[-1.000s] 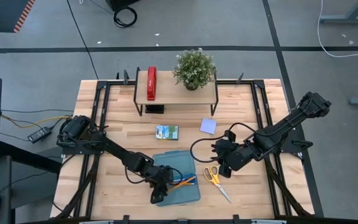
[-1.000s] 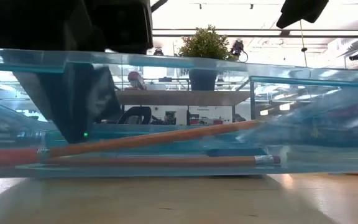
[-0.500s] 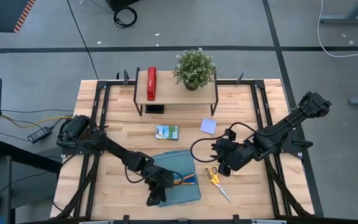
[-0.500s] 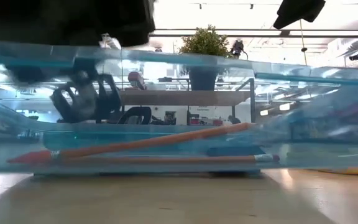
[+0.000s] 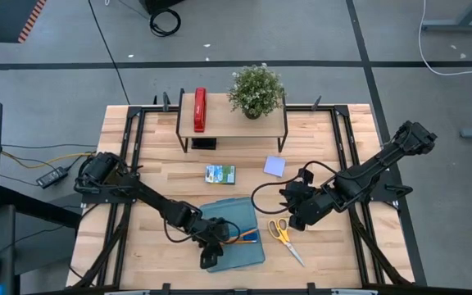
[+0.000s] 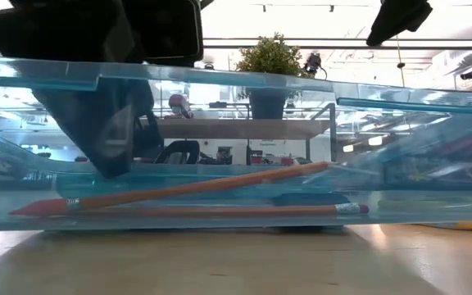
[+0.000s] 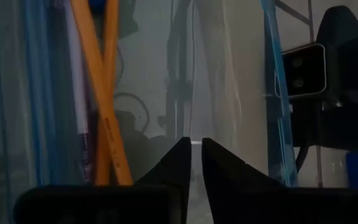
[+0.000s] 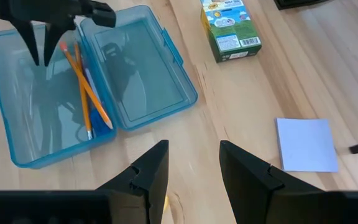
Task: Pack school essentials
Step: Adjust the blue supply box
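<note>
The translucent blue case [image 5: 236, 215] lies open on the table. Two orange pencils [image 5: 242, 238] lie crossed in its near half [image 8: 42, 124], beside a purple pen [image 7: 73, 93]. My left gripper [image 7: 196, 146] points down into that half [image 6: 109, 168], next to the pencils' tips, its fingers a narrow gap apart with nothing between them. My right gripper [image 5: 293, 220] hangs open above the table, right of the case and over the yellow-handled scissors [image 5: 283, 236]. The green-blue packet [image 5: 220, 174] and the lavender sticky-note pad [image 5: 274, 166] lie flat beyond the case.
A raised shelf [image 5: 232, 123] at the table's far edge carries a red stapler [image 5: 199, 109] and a potted plant [image 5: 256, 88]. Bare wood lies right of the scissors and left of the case. Black frame rails run along both table sides.
The upper pencil has slid a little toward the table's right inside the case, so its red tip now lies clear of the case's left end. My left gripper stays over the same spot in the case.
</note>
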### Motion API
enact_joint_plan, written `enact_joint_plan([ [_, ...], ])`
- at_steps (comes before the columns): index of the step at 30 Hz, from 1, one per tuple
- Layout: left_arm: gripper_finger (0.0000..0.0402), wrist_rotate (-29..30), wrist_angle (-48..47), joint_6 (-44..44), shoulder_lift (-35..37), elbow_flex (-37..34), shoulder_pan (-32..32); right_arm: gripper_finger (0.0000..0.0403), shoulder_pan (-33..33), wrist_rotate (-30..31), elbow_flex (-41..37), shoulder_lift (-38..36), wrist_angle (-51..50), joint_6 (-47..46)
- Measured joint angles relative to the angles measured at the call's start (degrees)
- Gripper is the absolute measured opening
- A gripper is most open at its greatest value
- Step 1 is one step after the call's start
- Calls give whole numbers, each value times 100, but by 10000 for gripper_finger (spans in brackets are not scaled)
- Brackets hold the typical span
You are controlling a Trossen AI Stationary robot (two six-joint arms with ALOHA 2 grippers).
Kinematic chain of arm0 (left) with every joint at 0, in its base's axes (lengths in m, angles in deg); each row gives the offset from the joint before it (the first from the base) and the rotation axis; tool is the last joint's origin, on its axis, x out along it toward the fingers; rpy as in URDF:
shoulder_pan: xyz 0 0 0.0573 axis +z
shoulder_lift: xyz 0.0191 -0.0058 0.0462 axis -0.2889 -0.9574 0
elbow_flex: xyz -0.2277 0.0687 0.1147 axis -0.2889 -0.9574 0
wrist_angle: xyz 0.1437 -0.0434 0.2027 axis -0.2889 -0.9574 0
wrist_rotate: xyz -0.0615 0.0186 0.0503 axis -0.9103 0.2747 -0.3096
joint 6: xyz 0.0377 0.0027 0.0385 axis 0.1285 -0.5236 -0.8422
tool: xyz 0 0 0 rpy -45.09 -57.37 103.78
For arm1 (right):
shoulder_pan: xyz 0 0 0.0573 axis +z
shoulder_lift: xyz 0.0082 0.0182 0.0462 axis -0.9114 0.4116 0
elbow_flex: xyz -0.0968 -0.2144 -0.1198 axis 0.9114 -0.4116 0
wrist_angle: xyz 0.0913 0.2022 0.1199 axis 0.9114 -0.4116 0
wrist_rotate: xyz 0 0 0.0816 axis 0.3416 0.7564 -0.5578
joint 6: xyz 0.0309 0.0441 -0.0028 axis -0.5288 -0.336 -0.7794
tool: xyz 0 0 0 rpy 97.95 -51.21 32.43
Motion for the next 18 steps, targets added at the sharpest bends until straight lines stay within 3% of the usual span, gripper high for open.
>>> enact_joint_plan([
  [11, 92, 7, -52, -150, -493, 29, -123, 149, -2, 17, -2, 4, 228, 362],
  [18, 81, 637, -288, -512, -537, 33, -78, 149, -220, 17, -4, 28, 297, 780],
])
